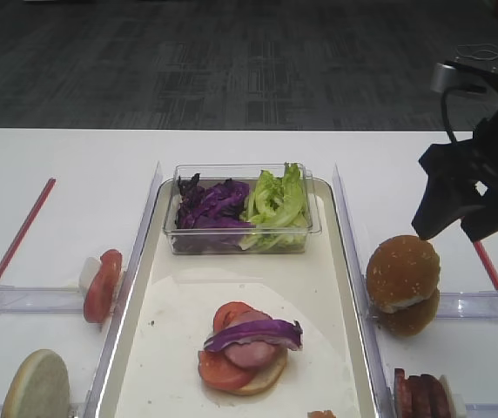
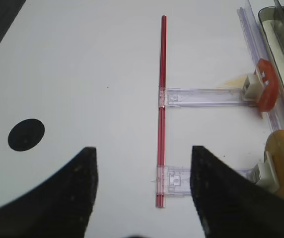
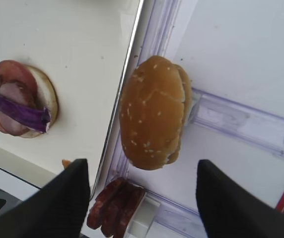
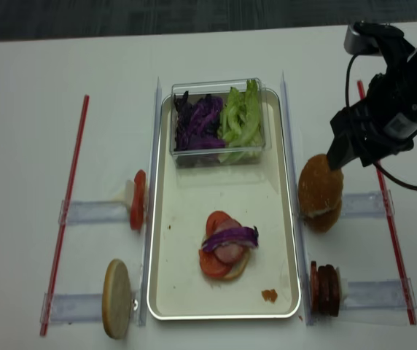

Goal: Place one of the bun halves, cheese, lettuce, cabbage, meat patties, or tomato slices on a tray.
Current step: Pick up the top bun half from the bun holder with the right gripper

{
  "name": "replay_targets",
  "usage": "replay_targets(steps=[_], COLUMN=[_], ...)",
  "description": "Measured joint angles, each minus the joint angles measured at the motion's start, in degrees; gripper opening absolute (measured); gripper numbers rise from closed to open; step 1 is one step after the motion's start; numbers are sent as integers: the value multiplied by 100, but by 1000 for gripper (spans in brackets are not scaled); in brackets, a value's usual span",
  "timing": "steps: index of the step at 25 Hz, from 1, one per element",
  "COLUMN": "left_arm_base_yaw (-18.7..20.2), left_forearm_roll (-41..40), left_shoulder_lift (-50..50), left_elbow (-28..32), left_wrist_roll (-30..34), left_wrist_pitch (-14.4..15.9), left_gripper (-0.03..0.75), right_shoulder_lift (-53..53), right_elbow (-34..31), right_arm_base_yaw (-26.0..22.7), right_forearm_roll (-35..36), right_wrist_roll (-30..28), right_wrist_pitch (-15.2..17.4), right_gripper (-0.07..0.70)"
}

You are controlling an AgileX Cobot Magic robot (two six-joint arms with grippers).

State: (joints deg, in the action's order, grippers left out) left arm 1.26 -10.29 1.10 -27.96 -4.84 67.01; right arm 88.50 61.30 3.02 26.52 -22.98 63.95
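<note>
Right pincer (image 3: pixel 142 198) hovering spread over golden-brown sesame-speckled domed bun halves (image 3: pixel 154 111).
Judging them light, soft, crushable: pinching gently across the dome's sides.

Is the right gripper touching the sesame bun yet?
Apart. In the right wrist view the right gripper has both fingers clear of the bun halves.

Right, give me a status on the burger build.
Done: a stack of tomato, meat and a purple cabbage strip sits on a pale bun base on the tray. In hand: nothing yet; the right gripper hangs open over the bun halves. Left: grip a sesame bun and put it on the tray.
</note>
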Motion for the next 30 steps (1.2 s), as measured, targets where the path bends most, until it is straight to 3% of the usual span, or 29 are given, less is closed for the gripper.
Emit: replay_targets(steps=[14,30], left_arm_base_yaw=[0,0], left_forearm_roll=[0,0], left_shoulder_lift=[0,0], left_elbow=[0,0], left_wrist_roll=[0,0], left_wrist_pitch=[0,0], left_gripper=[393,393], right_shoulder_lift=[0,0], right_elbow=[0,0], right_arm_base_yaw=[28,227], right_forearm_roll=[-139,-481], right_wrist_roll=[65,503], right_wrist_pitch=[9,-256], right_gripper=[477,477])
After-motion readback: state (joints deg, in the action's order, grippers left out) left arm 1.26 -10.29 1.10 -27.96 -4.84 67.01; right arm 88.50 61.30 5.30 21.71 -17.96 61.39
